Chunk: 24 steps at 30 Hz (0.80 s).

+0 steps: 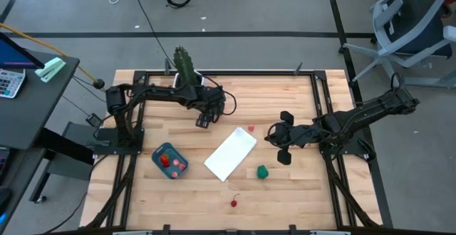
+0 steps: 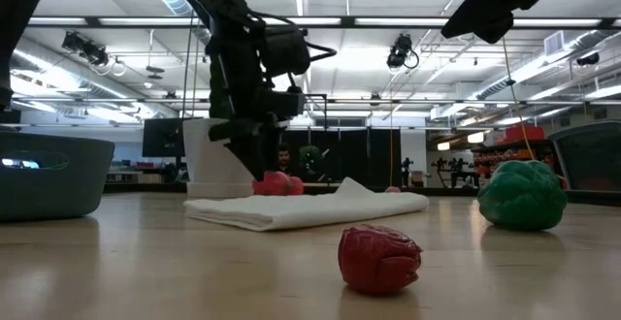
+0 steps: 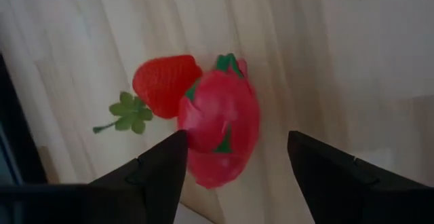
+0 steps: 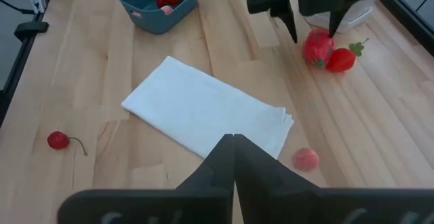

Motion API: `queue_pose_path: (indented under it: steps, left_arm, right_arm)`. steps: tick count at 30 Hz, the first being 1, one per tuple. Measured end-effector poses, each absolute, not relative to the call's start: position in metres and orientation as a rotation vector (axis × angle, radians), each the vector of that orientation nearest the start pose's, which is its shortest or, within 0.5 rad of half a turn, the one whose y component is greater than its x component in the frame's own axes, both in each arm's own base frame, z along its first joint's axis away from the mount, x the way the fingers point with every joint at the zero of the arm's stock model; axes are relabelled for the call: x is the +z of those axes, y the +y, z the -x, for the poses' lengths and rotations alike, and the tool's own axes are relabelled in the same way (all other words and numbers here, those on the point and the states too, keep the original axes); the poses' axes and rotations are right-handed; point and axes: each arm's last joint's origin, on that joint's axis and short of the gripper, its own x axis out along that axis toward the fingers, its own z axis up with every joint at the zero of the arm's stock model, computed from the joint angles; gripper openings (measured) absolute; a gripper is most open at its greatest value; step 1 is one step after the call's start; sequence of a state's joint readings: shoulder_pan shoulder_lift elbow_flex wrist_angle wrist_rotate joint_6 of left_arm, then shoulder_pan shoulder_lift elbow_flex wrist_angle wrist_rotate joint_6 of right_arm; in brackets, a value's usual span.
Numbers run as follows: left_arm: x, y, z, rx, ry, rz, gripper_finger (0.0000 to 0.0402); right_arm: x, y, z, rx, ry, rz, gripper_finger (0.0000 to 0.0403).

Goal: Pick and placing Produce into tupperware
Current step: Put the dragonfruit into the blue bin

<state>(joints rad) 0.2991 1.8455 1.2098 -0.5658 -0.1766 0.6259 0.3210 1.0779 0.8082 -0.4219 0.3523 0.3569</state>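
Produce was mid-pick: the left gripper hung with fingers spread over a pink dragon-fruit piece that lay touching a strawberry at the far side of the table, beside the white plant pot. Neither fruit was gripped yet. My read: approach step of the next pick; the next move called for dropping the open fingers around one piece only, closing, then carrying it left and nearer to the tupperware.

Tupperware sat near-left on the table, already holding at least two red pieces, exact count unclear.

Count outside the tub, as far as I could tell:
- one dragon-fruit piece, one strawberry, under the left gripper
- one pinkish ball just off the far corner of the white cloth
- one green piece right of the cloth
- one cherry near the front edge

Right gripper waited clenched and empty, hovering right of the cloth.

One cactus stood at the far edge.
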Motion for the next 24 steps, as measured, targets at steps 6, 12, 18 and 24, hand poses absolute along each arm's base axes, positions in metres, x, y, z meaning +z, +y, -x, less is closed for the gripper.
queue_pose_path:
  steps: [6,12,18,24]
  left_arm:
    - [0.173,0.123,-0.344,0.054,1.241,-0.493,0.0274]
    - [0.164,0.132,-0.341,0.049,1.256,-0.403,0.0275]
    - [0.140,0.132,-0.346,0.007,1.302,-0.375,0.0275]
    - [0.135,0.130,-0.349,0.002,1.310,-0.374,0.0272]
  right_arm:
    - [0.268,0.060,-0.212,-0.144,0.635,-0.114,0.0013]
    - [0.268,0.060,-0.212,-0.144,0.636,-0.114,0.0015]
    - [0.268,0.060,-0.212,-0.139,0.636,-0.099,0.0013]
    - [0.268,0.060,-0.212,-0.138,0.636,-0.097,0.0015]
